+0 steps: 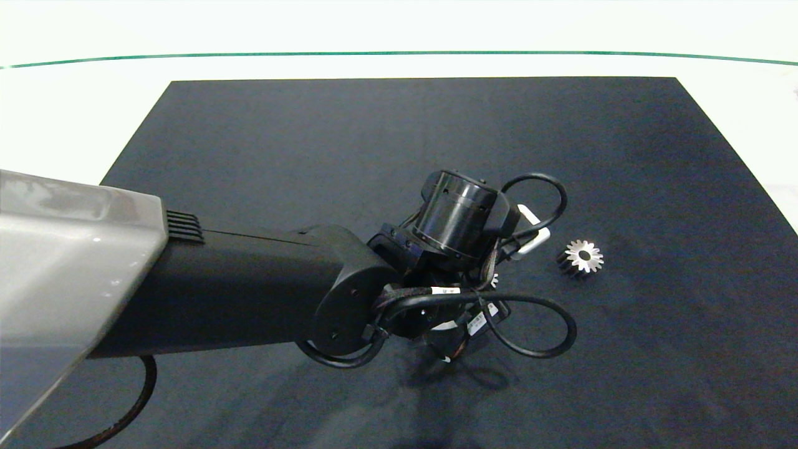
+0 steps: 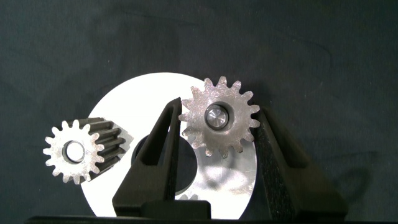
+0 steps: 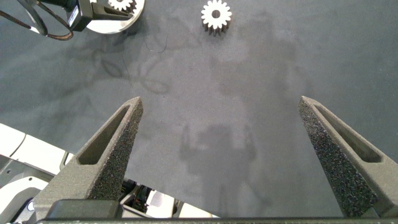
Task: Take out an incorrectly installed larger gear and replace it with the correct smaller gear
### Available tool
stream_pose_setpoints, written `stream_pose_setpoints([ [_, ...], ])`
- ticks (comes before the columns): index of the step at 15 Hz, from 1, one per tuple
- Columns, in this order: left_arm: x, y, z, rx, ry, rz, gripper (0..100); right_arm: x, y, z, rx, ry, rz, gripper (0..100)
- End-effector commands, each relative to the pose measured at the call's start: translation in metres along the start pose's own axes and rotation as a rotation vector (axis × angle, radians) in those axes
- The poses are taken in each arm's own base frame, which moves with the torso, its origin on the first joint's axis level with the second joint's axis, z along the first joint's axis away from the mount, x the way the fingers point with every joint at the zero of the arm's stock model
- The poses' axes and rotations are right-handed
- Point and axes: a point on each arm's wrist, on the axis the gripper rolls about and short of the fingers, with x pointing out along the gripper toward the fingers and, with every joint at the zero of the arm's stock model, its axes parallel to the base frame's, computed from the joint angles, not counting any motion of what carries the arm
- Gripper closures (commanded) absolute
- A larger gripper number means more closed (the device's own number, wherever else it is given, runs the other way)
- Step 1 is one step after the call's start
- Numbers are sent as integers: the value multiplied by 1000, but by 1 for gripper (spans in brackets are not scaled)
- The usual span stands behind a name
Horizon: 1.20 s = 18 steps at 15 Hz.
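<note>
Fingers of the left gripper (image 2: 219, 109) sit one on each side of a pointed-tooth silver gear (image 2: 219, 134), pads against the tooth tips. It looks clamped on it. That gear sits on a pin (image 2: 216, 116) over the white disc (image 2: 143, 93).

The smaller gear (image 2: 73, 151), with blunt teeth and a round bore, is just outside one finger at the disc's edge, apart from the clamped gear.

The larger gear (image 1: 580, 257) lies flat on the dark mat (image 1: 399, 137), bright face up, well clear of the left gripper and out past its fingertips. It is off the disc.

The right gripper (image 3: 217, 106) is spread wide over bare mat and holds nothing. The larger gear is far ahead of its fingertips.

Handling, my read:
- Both are solid metal, rigid, dense for their size and not fragile.
- Faces and flanks are probably slick, so rely on the tooth tips biting into the foam pads.
- Grip across the diameter on opposite teeth, low on the body.
- Keep the smaller gear level so the bore doesn't bind on a pin.
- Its teeth are short, so there's less bite. Squeeze it centred or it will roll out.
</note>
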Motion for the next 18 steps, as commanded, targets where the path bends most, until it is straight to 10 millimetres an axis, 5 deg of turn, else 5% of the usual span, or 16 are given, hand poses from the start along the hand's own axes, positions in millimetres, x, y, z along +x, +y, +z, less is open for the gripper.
stream_pose_setpoints([
  [1, 1, 1, -1, -2, 4, 3, 0, 1, 0, -1, -2, 9, 1, 0],
  [8, -1, 2, 0, -4, -1, 6, 0, 2, 0, -1, -3, 13, 5, 0],
  [12, -22, 8, 7, -13, -34, 17, 0, 1, 0, -1, 6, 10, 3, 0],
  [18, -104, 57, 1, -78, -93, 140, 0, -20, -2, -10, 64, -40, -103, 0],
])
